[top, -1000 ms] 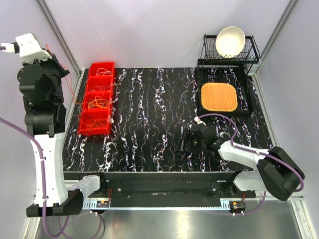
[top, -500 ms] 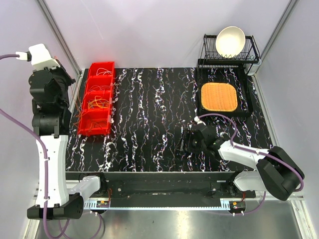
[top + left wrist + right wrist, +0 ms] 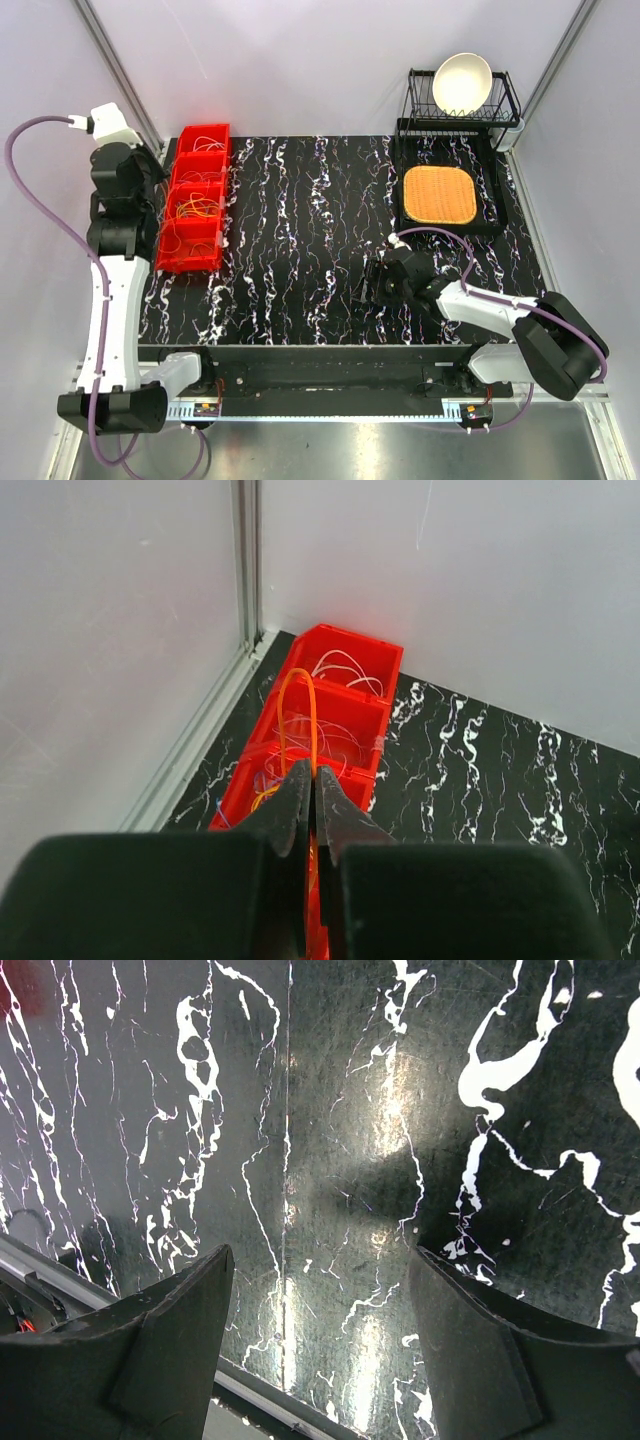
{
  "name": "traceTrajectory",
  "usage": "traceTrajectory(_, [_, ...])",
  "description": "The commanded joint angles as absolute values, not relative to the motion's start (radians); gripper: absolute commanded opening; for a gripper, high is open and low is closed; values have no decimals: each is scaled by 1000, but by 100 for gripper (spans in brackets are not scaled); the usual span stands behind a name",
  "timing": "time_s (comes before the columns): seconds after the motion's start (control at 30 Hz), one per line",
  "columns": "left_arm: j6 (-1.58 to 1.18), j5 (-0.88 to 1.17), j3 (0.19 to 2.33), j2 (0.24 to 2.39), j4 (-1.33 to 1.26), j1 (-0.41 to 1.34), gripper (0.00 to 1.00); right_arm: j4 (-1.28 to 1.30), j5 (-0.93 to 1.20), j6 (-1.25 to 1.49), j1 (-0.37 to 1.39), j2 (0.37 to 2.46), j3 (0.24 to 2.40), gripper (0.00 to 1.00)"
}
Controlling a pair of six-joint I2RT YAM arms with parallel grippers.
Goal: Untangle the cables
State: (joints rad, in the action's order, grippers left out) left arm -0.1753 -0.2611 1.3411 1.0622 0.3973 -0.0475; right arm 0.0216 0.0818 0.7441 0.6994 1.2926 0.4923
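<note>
Orange cable (image 3: pixel 297 673), red bins (image 3: pixel 188 262), blk/wht-marbled table (image 3: pixel 300 220).

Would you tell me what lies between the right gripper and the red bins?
Only bare marbled tabletop separates the right gripper from the red bins, in the top view.

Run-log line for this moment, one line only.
left gripper: shut on orange cable, held above red bins | right gripper: open, empty, over marbled tabletop | other cables: in bins
</note>
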Motion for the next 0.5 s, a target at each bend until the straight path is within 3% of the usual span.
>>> traceTrajectory(0.0, [-204, -206, 1306, 1094, 301, -51, 0, 25, 94, 727, 700, 1312, 517, 76])
traceTrajectory(0.47, [-301, -233, 1218, 1200, 264, -51, 0, 23, 95, 724, 699, 1312, 517, 76])
